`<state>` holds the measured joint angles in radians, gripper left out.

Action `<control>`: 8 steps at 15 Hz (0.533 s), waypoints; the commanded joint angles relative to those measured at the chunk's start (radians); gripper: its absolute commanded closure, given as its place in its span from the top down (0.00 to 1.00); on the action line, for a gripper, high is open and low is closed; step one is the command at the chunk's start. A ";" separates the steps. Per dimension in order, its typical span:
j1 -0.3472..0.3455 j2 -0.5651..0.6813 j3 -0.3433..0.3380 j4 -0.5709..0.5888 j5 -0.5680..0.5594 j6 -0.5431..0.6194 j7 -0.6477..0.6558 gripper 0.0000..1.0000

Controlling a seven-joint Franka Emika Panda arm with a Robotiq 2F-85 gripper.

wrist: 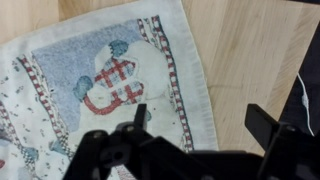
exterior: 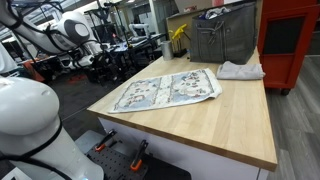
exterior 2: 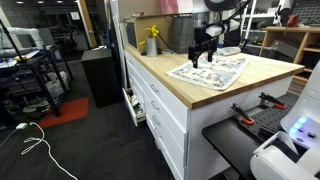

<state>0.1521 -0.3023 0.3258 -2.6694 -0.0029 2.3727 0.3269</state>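
One printed cloth (exterior: 170,90) lies spread flat on the wooden table top (exterior: 210,130), and your gripper (exterior 2: 205,45) hangs just above it with its jaws spread wide and nothing between them. In the wrist view the cloth (wrist: 110,80) fills the left and middle of the frame. It shows a pale figure with a red plaid scarf and blue mittens on a blue-grey ground, inside a red-and-white border. Its right edge runs down from the top centre toward the lower middle. The gripper (wrist: 195,115) comes in from the bottom of that frame, with one dark finger (wrist: 140,112) over the cloth near its edge and the other over bare wood to the right. The fingertips do not touch the fabric. In an exterior view the cloth (exterior 2: 210,72) sits in the upper right of the frame, directly under the claw, near the middle of the table top (exterior 2: 190,95). Farther out, a folded grey cloth (exterior: 241,70) rests on the wood just right of the cloth, almost touching it. Behind both, a grey bag (exterior: 222,38) stands at the back of the table with a yellow object (exterior: 179,36) at its left. A red cabinet (exterior: 292,40) stands past the table at the upper right.
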 commanded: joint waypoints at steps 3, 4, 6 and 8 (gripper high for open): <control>-0.010 0.163 0.009 0.091 -0.175 0.001 0.078 1.00; -0.009 0.186 0.007 0.105 -0.218 0.000 0.097 1.00; 0.005 0.209 -0.002 0.121 -0.269 -0.009 0.122 1.00; 0.021 0.222 -0.006 0.122 -0.291 -0.019 0.137 1.00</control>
<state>0.1538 -0.1100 0.3259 -2.5719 -0.2522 2.3730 0.4245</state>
